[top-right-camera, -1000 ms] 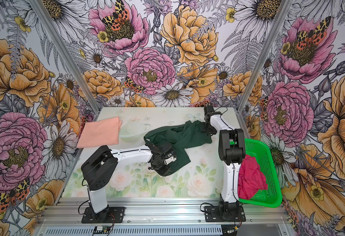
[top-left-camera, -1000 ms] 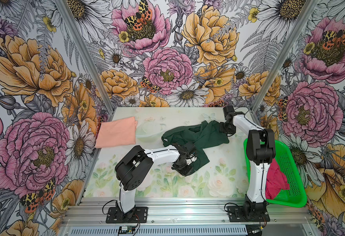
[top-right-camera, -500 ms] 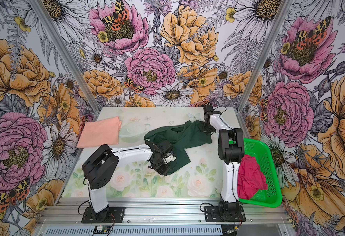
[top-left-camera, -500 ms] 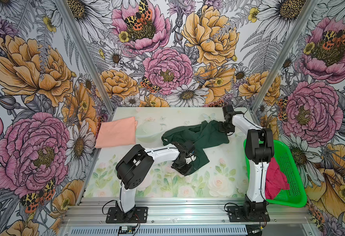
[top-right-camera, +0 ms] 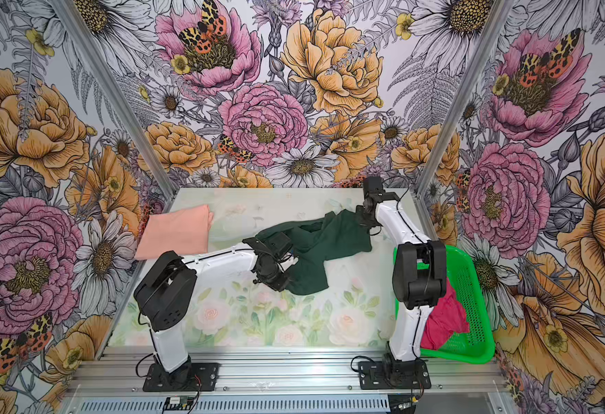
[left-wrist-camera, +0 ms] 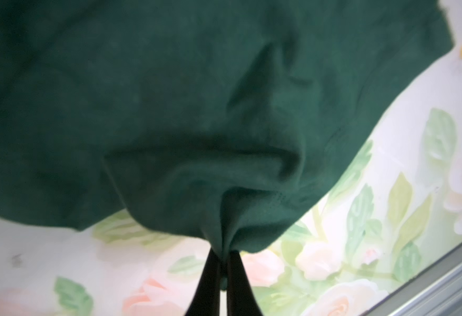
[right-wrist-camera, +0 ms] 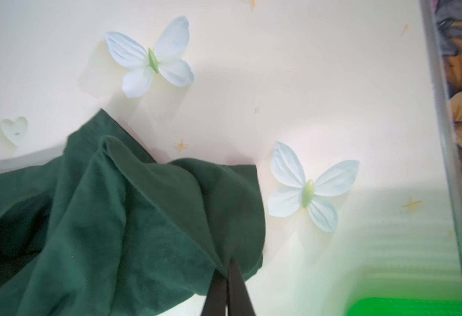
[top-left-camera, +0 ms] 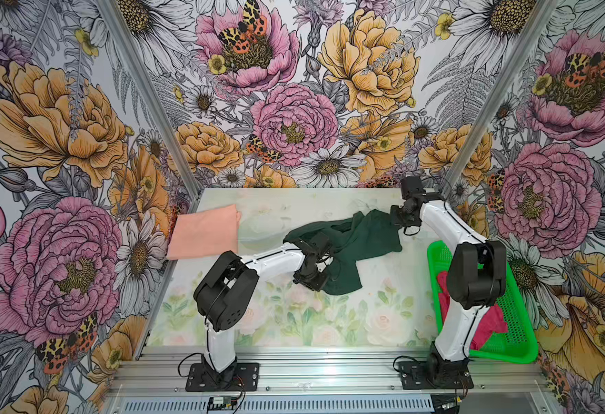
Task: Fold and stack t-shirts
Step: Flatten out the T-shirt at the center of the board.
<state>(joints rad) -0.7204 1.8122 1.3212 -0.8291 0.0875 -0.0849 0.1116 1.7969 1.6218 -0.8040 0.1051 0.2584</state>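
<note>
Dark green t-shirt (top-left-camera: 358, 236): crumpled, stretched across tabletop (top-left-camera: 365, 322) middle. Peach t-shirt (top-left-camera: 204, 233): folded flat, far left corner. Crimson t-shirt (top-left-camera: 491, 322): bunched inside green basket (top-left-camera: 519, 322), right side.

The right arm (top-left-camera: 476, 272) hides part of the pink shirt (top-left-camera: 492, 320) and green basket (top-left-camera: 505, 353), and the wrist views cut off the dark green shirt (left-wrist-camera: 169, 95).

Pale tabletop (top-left-camera: 329, 322) printed with roses, leaves and white butterflies (right-wrist-camera: 150, 57). At one side edge, a bright green perforated basket (top-left-camera: 509, 355). Near the basket's far corner, not touching it, a rumpled dark green t-shirt (top-left-camera: 358, 240), sprawled toward the table's middle. Well apart from the basket, at the opposite edge toward the back wall, a folded peach t-shirt (top-left-camera: 204, 233), lying flat.
</note>
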